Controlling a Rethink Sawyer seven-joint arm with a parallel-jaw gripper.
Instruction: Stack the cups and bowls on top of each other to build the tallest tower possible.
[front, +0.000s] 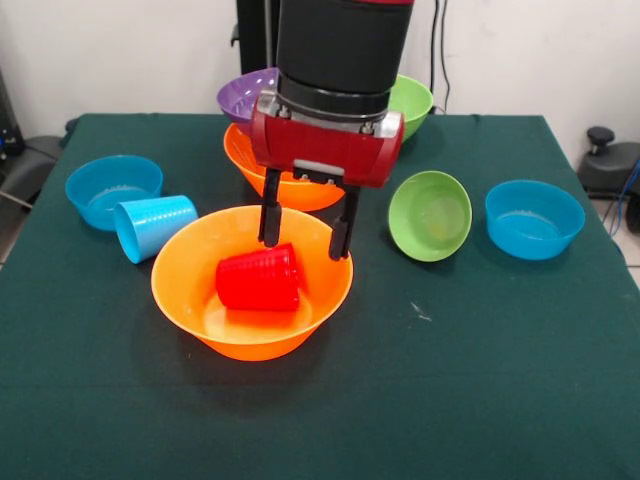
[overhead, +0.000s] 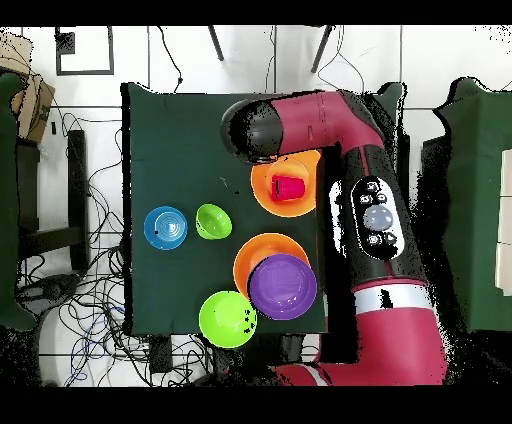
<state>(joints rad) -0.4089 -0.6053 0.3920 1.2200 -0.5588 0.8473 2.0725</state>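
So nearest the camera there's a large orange bowl (front: 251, 285) with the red cup (front: 259, 278) lying on its side inside it, mouth pointing right. The gripper (front: 304, 232) hangs right over the back of that bowl, fingers spread apart and still some way above the cup.

Left of that, the light blue cup (front: 152, 225) is tipped over on the green cloth-covered table (front: 480, 380), its mouth up against a small blue bowl (front: 112, 190). Off to the right, a small green bowl (front: 430, 215) is tilted up on its edge, then another small blue bowl (front: 534, 218) sitting flat, empty.

Further back, a second large orange bowl (front: 300, 185) sits mostly behind the gripper, with the purple bowl (front: 247, 97) resting on its far rim and a large green bowl (front: 412, 103) behind the arm. No tower so far, and no readable writing anywhere
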